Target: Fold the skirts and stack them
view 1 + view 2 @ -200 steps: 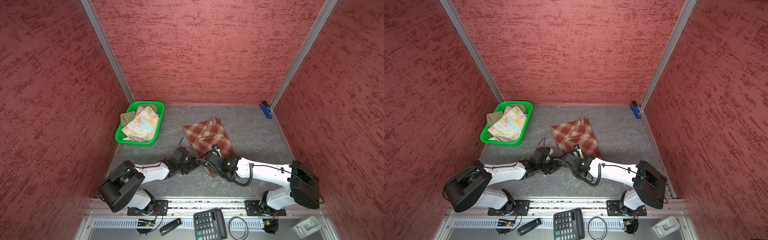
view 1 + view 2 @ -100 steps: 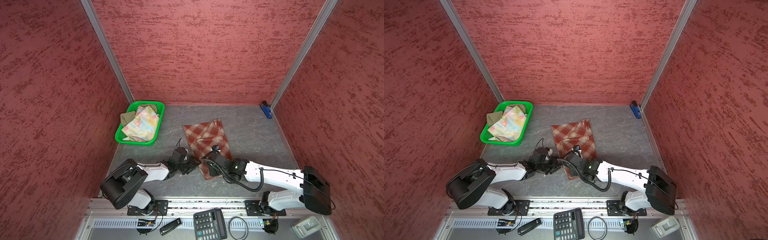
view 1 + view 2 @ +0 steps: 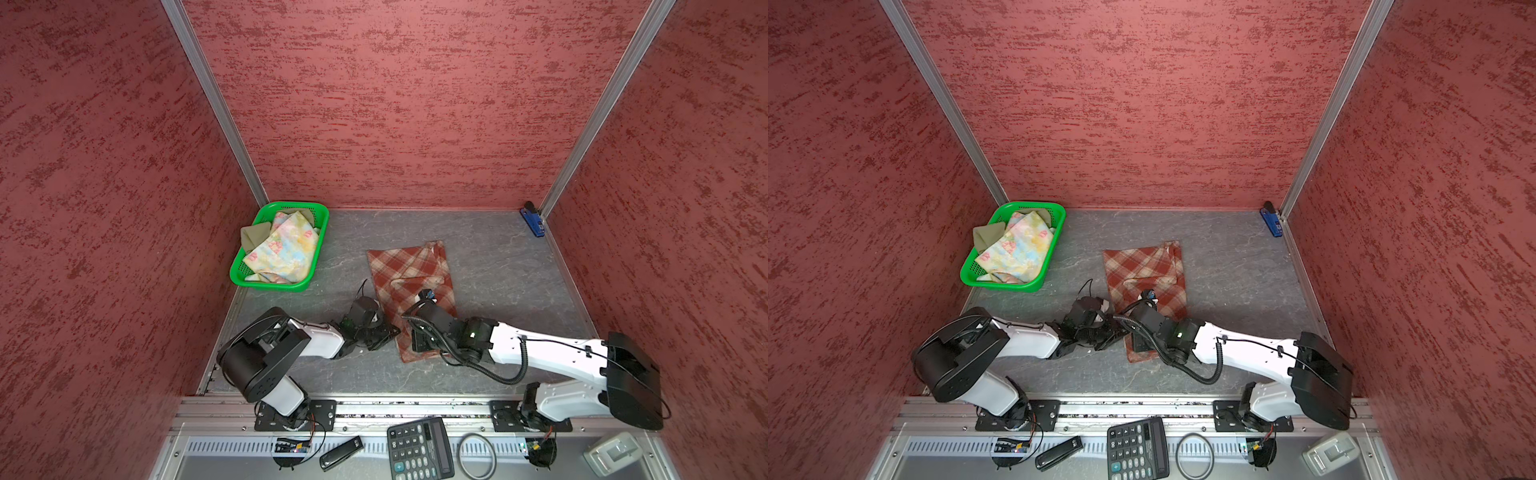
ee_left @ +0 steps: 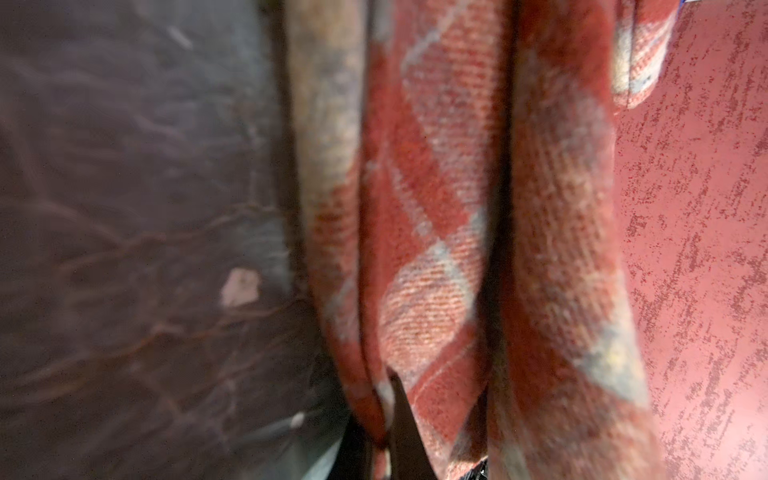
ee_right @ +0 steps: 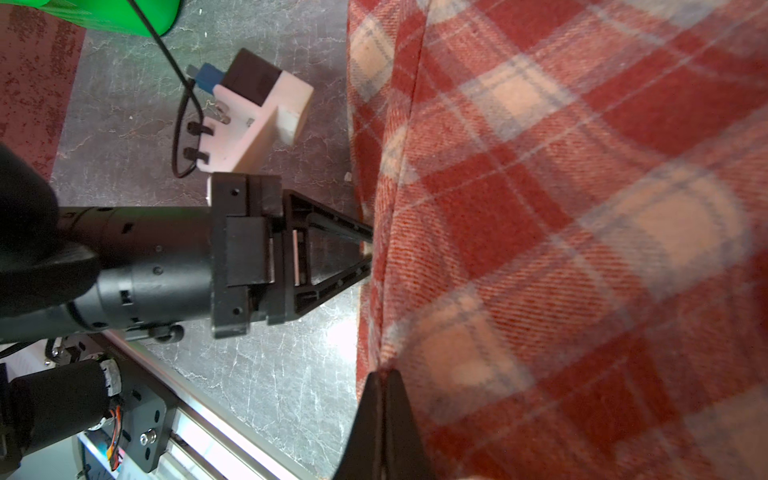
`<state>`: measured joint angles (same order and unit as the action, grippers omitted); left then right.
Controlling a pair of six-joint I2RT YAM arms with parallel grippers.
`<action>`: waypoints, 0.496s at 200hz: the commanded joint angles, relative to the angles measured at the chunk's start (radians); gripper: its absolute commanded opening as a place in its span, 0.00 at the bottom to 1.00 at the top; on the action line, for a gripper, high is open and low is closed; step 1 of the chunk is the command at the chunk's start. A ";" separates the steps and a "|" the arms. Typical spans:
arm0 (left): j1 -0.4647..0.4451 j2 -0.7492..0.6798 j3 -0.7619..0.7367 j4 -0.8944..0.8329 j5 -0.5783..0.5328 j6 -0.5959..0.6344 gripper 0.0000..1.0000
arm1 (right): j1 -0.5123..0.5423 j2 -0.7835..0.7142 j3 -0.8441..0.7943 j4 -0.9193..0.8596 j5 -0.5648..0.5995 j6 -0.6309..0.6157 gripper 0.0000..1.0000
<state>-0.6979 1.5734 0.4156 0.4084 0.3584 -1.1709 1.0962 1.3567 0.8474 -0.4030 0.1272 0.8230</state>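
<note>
The red-brown and cream plaid skirt lies on the grey table, part folded. My left gripper is shut on its left edge, with cloth pinched between the black fingers. My right gripper is shut on the same edge nearer the front corner; in both top views the arm hides its tips. The floral skirt lies in the green basket on top of the olive skirt.
Red walls close in three sides. A blue stapler lies in the far right corner. Beyond the front rail lie a calculator, a black stick, a cable ring and a white device.
My left gripper has shut on the plaid skirt's left edge. The right gripper drew the skirt's near corner to the left and rose a little.
</note>
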 commanded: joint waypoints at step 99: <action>0.004 -0.058 -0.032 -0.097 -0.066 0.012 0.08 | 0.029 0.139 -0.067 0.245 -0.121 0.127 0.00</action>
<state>-0.7059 1.5578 0.4145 0.3920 0.3321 -1.1717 1.1168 1.4757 0.7986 -0.2115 0.0208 0.9077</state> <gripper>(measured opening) 0.078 0.051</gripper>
